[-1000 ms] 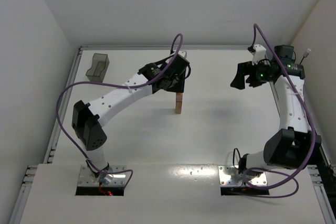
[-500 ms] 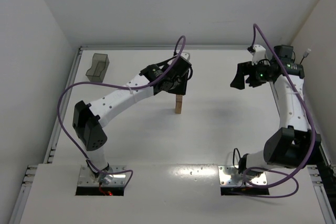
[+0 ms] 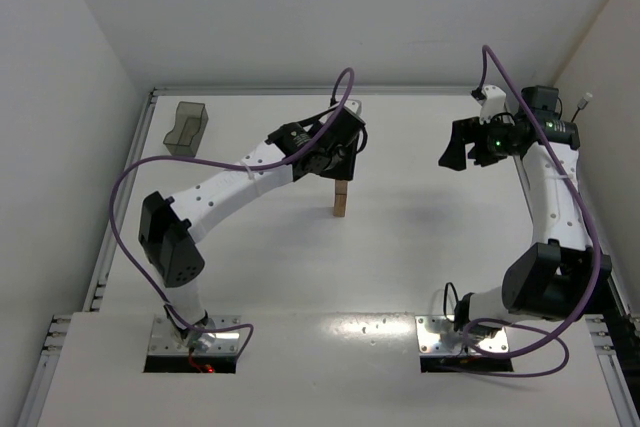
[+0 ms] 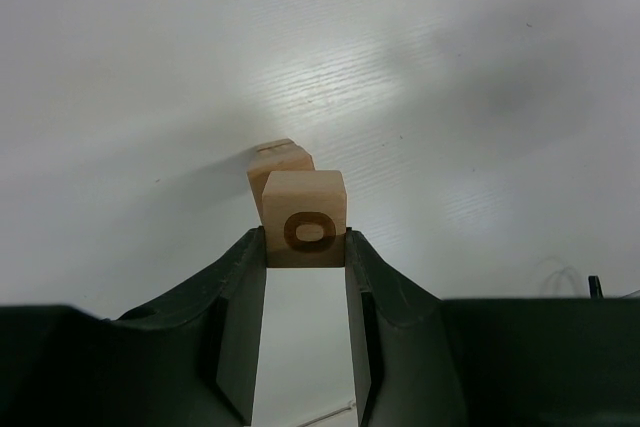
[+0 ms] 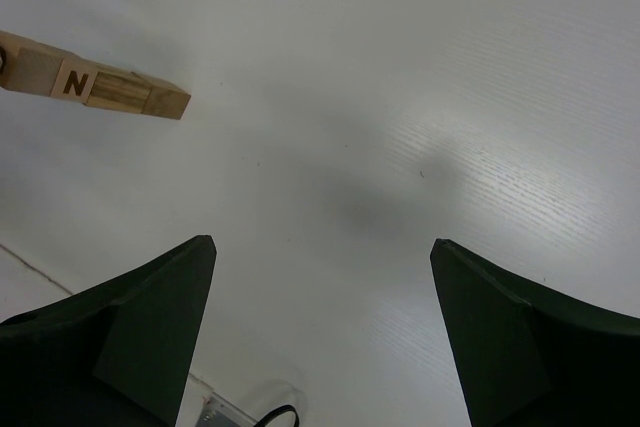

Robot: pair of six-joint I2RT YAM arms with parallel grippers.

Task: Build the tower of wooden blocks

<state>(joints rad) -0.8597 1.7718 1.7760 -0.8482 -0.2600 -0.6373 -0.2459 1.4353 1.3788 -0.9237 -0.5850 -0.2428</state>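
The tower is a narrow column of tan wood blocks standing mid-table. My left gripper is directly above it. In the left wrist view my left gripper is shut on the top block, whose ring-marked face is toward the camera, and a lower block shows behind it. My right gripper hangs open and empty to the right of the tower, well apart from it. In the right wrist view my right gripper has its jaws wide apart, and the tower shows at the upper left with an "N" mark.
A translucent dark-grey plastic bin stands at the table's far left corner. White walls close in the table at the back and on both sides. Purple cables loop over both arms.
My left gripper has shifted slightly to the right over the tower top. The tower and the right arm have not moved.
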